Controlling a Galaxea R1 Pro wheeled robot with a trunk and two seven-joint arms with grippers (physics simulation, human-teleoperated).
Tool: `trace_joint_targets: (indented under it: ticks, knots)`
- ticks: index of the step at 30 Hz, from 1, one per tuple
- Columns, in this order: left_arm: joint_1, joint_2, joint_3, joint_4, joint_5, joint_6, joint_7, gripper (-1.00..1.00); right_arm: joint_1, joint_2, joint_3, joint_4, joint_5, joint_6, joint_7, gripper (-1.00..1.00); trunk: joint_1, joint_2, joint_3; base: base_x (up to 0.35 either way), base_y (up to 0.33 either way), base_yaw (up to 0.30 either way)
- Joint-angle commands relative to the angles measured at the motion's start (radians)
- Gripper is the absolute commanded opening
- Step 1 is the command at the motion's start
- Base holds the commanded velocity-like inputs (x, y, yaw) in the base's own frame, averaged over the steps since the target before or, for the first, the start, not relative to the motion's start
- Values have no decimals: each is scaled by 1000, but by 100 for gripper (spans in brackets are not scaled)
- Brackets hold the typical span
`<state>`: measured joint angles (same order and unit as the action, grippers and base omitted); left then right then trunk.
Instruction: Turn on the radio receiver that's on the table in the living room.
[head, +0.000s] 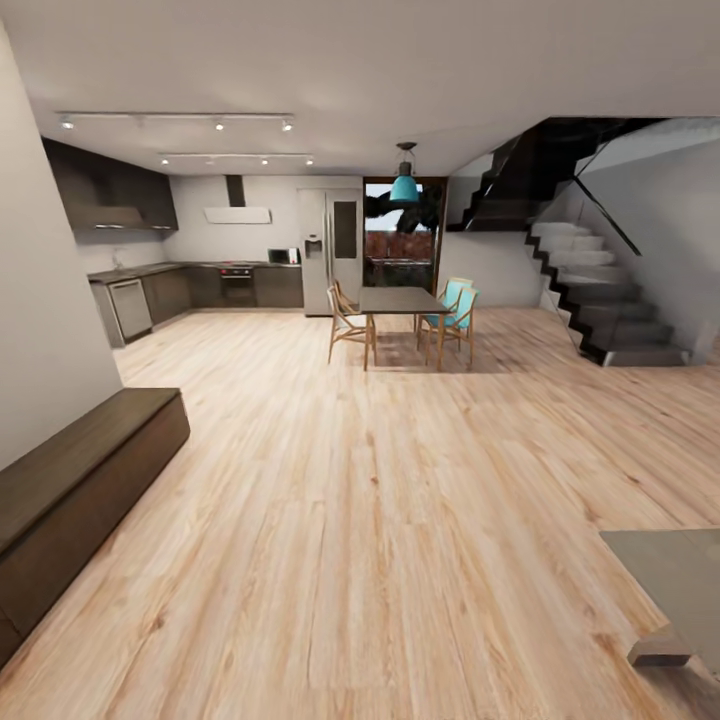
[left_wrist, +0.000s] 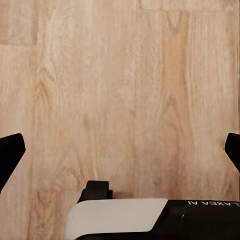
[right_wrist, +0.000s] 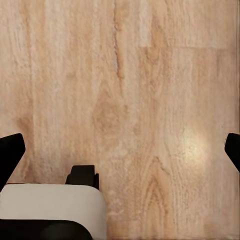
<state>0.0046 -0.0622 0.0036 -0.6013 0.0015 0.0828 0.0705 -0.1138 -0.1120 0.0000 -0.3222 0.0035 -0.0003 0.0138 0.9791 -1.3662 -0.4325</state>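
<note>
Low glossy grey-beige counter (head: 668, 570) pokes into the head view at lower right — only a corner of it in frame, bare top, and I can't tell where the radio receiver is. Around it: light wood plank floor (head: 380, 500), dark bench (head: 80, 480) along the left wall, dining table (head: 403, 300) with chairs, kitchen and staircase (head: 600, 290) further back. Left hand (left_wrist: 120, 150) and right hand (right_wrist: 120, 150) both point down at the floor — fingers spread wide, nothing held.

Your left gripper (left_wrist: 120, 150) hangs with fingers (left_wrist: 11, 152) spread wide at opposite frame edges, nothing between. Your right gripper (right_wrist: 120, 150) likewise: fingers (right_wrist: 11, 152) wide apart, pointing downward, nothing held.
</note>
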Motion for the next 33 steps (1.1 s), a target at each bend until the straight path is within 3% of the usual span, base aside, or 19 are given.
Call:
trace_joint_targets:
  ticks: [1,15,33]
  knots:
    - [0,0,0,0,0,0,0,100,0,0,0,0,0,0,0,100,-4,7,3,0,0,-279]
    - [0,2,3,0,-1,0,2,100,0,0,0,0,1,0,0,100,-58,105,47,11,0,-277]
    - [0,2,4,0,-2,0,2,100,0,0,0,0,2,-1,0,100,-127,231,104,308,36,-33]
